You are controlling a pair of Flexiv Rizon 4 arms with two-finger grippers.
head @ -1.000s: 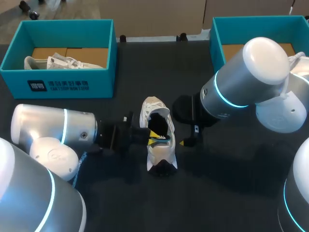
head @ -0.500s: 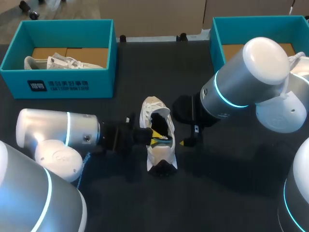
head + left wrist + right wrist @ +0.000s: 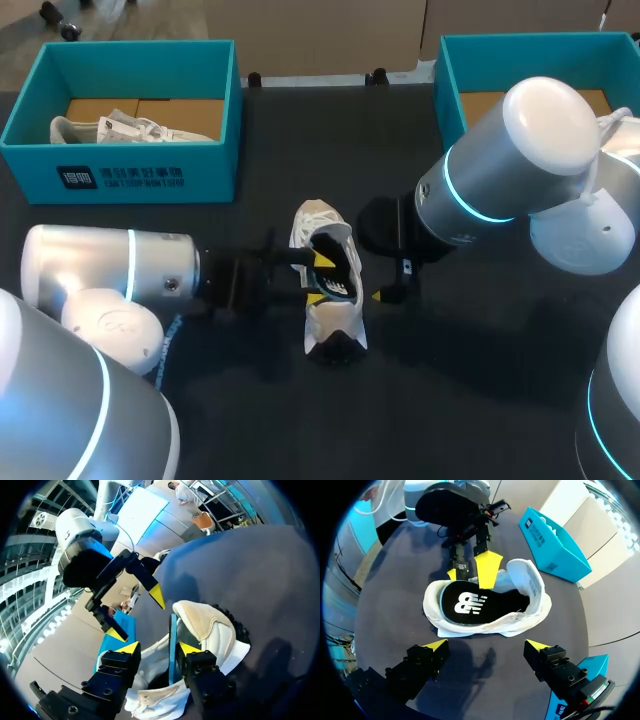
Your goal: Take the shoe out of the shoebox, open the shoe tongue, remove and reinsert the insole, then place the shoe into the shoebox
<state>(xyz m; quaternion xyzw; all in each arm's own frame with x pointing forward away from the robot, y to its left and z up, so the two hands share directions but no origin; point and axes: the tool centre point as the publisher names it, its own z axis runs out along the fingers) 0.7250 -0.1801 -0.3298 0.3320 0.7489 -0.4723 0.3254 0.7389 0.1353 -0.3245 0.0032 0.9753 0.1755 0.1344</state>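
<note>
At centre frame in the head view, the white shoe (image 3: 330, 322) lies opening-up on the dark table (image 3: 450, 400). It is out of both the left shoebox (image 3: 130, 175) at upper left and the right shoebox (image 3: 447, 80) at upper right.

My left arm, entering from the lower left, has drawn back a touch since half a second ago, when it pressed further toward the opening. The left gripper (image 3: 320, 280) now sits at the shoe's left rim with its yellow tips about half open. The insole (image 3: 467, 605) shows its white logo where the gripper covered it before.

From the left wrist, the insole's blue edge stands between the fingers, seemingly against only one, so I read it as let go. My judgement is that the insole is back in or nearly seated, with the return to a shoebox yet to come.

The right gripper (image 3: 486, 645) has not moved and hangs wide and empty beside the shoe's right flank.

The shoe's long axis runs nearly top to bottom of the frame, leaning slightly. Its pale padded end lies toward the top and its dark tip toward the bottom; which end is the toe I cannot tell.
</note>
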